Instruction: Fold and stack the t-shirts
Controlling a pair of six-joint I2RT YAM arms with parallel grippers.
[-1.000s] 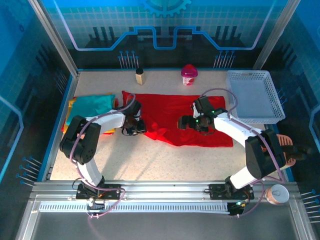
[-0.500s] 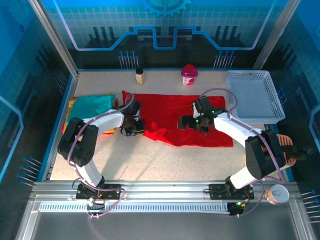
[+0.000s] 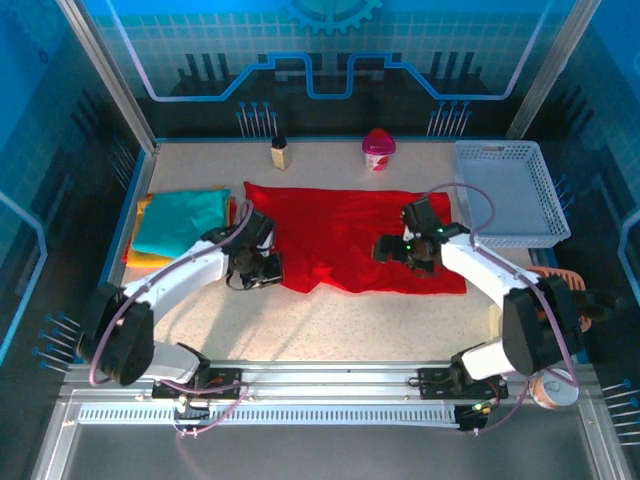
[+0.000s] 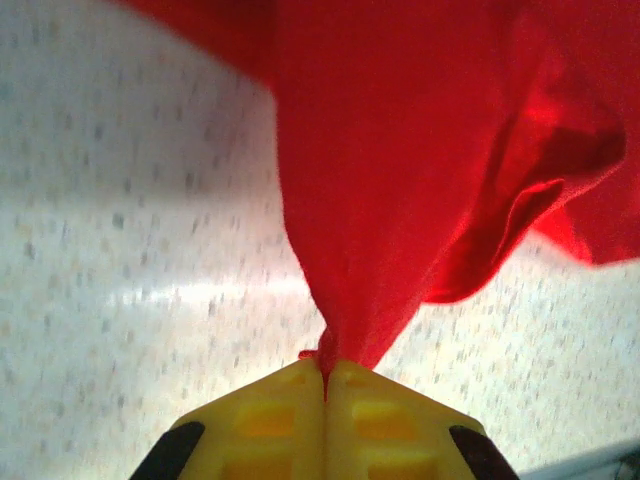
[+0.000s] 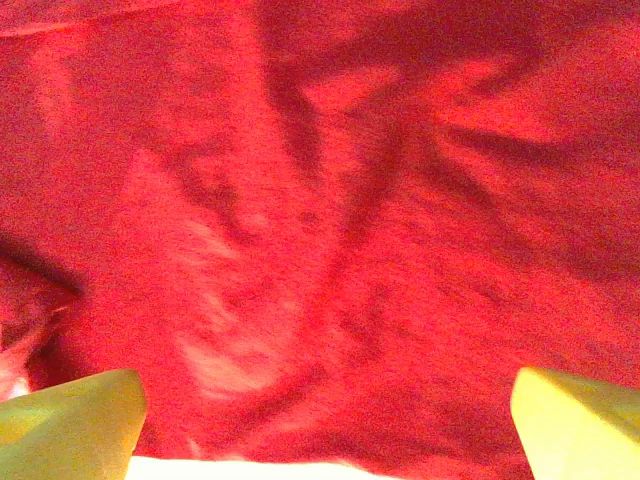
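- Top external view: the red t-shirt [image 3: 350, 240] lies spread open mid-table, with its 7 o'clock corner bunched and drawn toward the near edge.
- Left wrist view: the left gripper [image 4: 325, 372] has its yellow fingers pressed together on a pinch of that red t-shirt [image 4: 400, 150], and the cloth fans away from the pinch in folds over the speckled table [image 4: 120, 250].
- From above, the left gripper [image 3: 255, 275] sits at the shirt's 7 o'clock corner.
- The right gripper [image 3: 405, 250] is over the shirt's 4 o'clock part. In the right wrist view its fingers [image 5: 70, 420] are spread wide above rumpled red cloth.
- At 9 o'clock from the red shirt, a folded teal t-shirt [image 3: 180, 220] rests on a yellow t-shirt [image 3: 150, 258].
- A white basket [image 3: 500, 147] stands at 2 o'clock, a pink container [image 3: 378, 148] at 12 o'clock, and a small brown bottle [image 3: 280, 153] at 11 o'clock.
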